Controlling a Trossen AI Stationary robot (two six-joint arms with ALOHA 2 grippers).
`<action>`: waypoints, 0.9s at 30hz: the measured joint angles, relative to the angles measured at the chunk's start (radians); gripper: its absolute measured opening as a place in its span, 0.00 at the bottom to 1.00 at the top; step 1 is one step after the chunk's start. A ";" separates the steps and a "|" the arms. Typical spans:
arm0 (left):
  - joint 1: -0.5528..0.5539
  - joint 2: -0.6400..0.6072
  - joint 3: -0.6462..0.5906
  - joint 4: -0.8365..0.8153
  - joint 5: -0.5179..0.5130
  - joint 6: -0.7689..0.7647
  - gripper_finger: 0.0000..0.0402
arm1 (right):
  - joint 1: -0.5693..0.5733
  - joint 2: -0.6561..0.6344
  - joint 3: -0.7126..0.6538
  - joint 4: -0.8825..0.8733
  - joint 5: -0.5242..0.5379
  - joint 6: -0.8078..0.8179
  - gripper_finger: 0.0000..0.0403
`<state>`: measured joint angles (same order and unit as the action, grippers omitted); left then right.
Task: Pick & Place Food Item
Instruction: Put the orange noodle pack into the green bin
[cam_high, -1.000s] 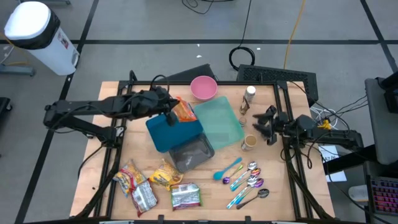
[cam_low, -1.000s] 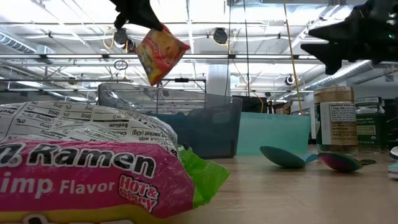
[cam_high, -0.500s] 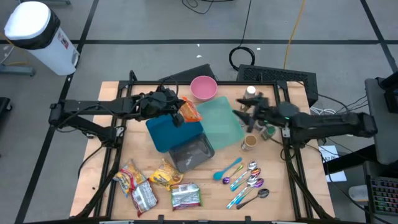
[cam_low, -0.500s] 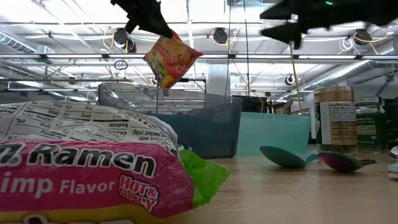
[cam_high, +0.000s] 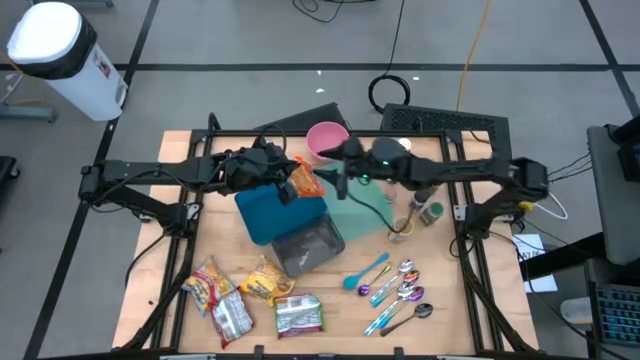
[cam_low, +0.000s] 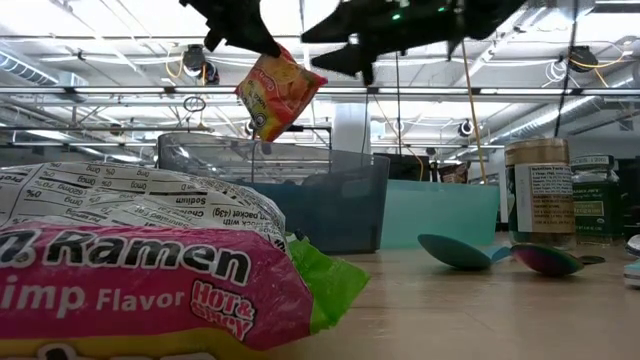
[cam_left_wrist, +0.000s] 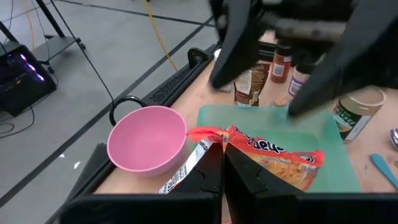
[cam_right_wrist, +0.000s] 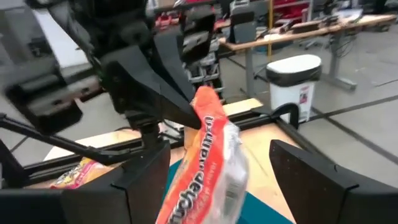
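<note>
Step in hand: a hand-over in mid-air looked under way, judging from how the two arms met above the middle of the table.
Food item: an orange packet of noodles hung well clear of the table, over the edge where the dark blue lid met the pale green lid.
Left gripper: the left gripper was clamped tight on one end of the packet, which dangled below it in the low view.
Right gripper: the right gripper stood wide apart and held nothing; in its own wrist view the two fingers straddled the packet, one on each side, without touching it as far as could be seen.
Where it might go: the task names no target; a clear bin sat just below the blue lid and a pink bowl stood at the far edge of the table, so the goal could not be told.
Other food: four more packets lay untouched at the near left of the table.
Next move, as a judgement: the right claw would need to close on the free end of the packet, squarely, before the left one let go; a thin, crinkly wrapper could slip or twist if pinched too near its edge.
</note>
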<state>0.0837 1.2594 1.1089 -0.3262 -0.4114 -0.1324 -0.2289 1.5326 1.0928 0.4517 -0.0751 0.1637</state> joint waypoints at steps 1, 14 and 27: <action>0.000 0.000 0.000 0.004 0.000 0.001 0.02 | -0.004 0.022 0.018 -0.001 -0.020 0.000 0.68; 0.000 0.000 0.000 0.016 0.049 0.023 0.01 | -0.007 0.149 0.072 0.075 -0.059 -0.026 0.51; -0.001 -0.018 -0.002 0.068 -0.010 0.047 0.05 | -0.022 0.053 0.074 -0.110 -0.084 -0.119 0.04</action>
<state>0.0827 1.2419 1.1072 -0.2585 -0.4219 -0.0850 -0.2513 1.5856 1.1666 0.3419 -0.1588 0.0449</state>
